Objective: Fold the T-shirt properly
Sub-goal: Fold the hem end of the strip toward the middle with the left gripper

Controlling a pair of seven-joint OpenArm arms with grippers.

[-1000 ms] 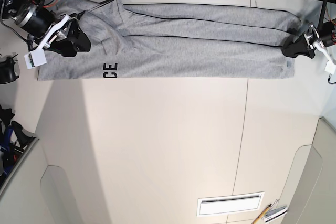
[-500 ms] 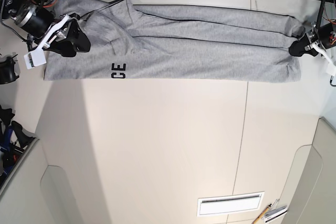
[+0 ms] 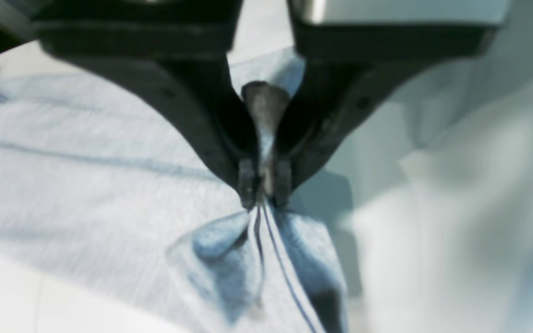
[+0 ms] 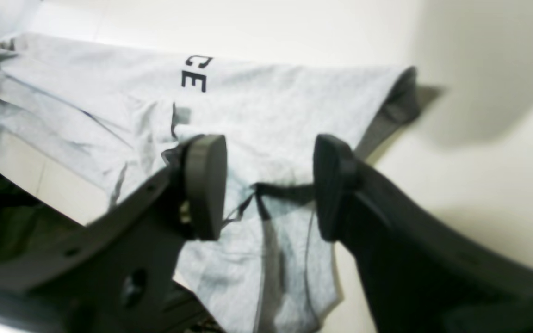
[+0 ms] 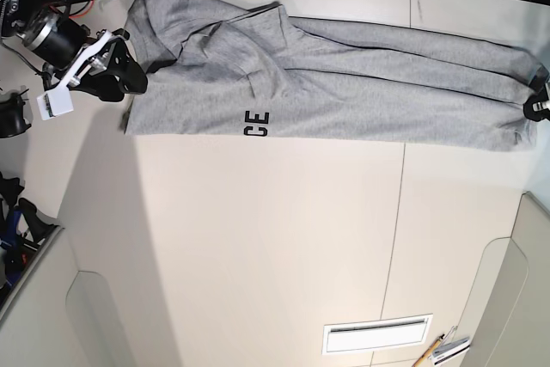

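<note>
The heather-grey T-shirt lies stretched in a long folded band across the far side of the table, with black letters "CE" at its near edge. My left gripper is at the band's right end, shut on a bunched fold of the shirt's edge; the left wrist view shows the gripper pinching the cloth. My right gripper is open at the band's left end. In the right wrist view this gripper stands with jaws apart just above the shirt, holding nothing.
A white slotted plate and a pencil lie at the near right. Dark gear and cables crowd the left edge. A raised pale panel runs along the right side.
The whole shirt has slid to the right, pulled by my left gripper, which has moved toward the table's right edge. The shirt's left end has drawn away from my right gripper, which stayed roughly in place.
</note>
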